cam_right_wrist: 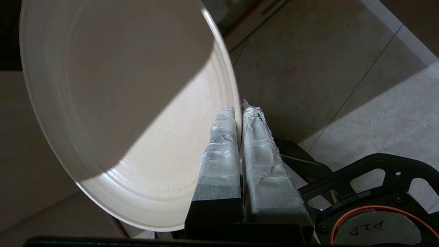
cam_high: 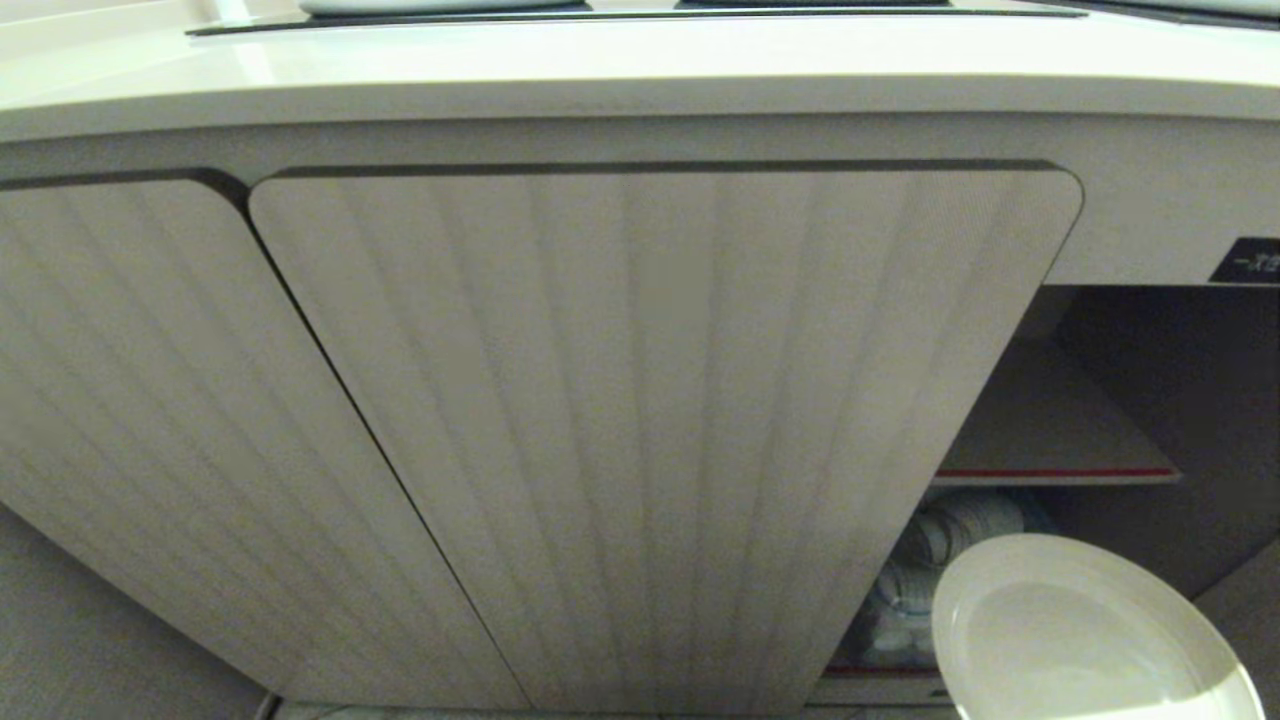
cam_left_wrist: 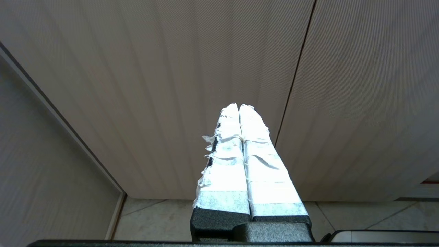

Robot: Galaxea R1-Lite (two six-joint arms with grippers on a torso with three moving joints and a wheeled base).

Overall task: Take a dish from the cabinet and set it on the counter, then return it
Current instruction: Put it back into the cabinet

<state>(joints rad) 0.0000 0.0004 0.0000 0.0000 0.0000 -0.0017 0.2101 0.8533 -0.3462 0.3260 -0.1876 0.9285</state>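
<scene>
The counter (cam_high: 600, 70) runs across the far top of the head view as a long cream slab with a lipped edge, and a black cooktop strip (cam_high: 640, 12) is set into it at the very top. Below it the cabinet (cam_high: 660, 440) fills most of the scene: its beige ribbed door with rounded corners stands in the middle, a second ribbed door (cam_high: 120, 400) lies to its left, and to its right the interior is open and dark. A small black label (cam_high: 1248, 262) with white characters sits above that opening, and inside it a shelf (cam_high: 1060, 440) shows a red-striped front edge, with wrapped plate stacks (cam_high: 930, 580) dimly visible beneath. The dish (cam_high: 1090, 635), off-white and tilted, hangs at the near right, in front of the open compartment and clear of the shelf. The right gripper (cam_right_wrist: 240, 111) has its taped fingers pinched together on the dish's rim. The left gripper (cam_left_wrist: 239, 107) is parked before the ribbed doors, fingers pressed together on nothing.
</scene>
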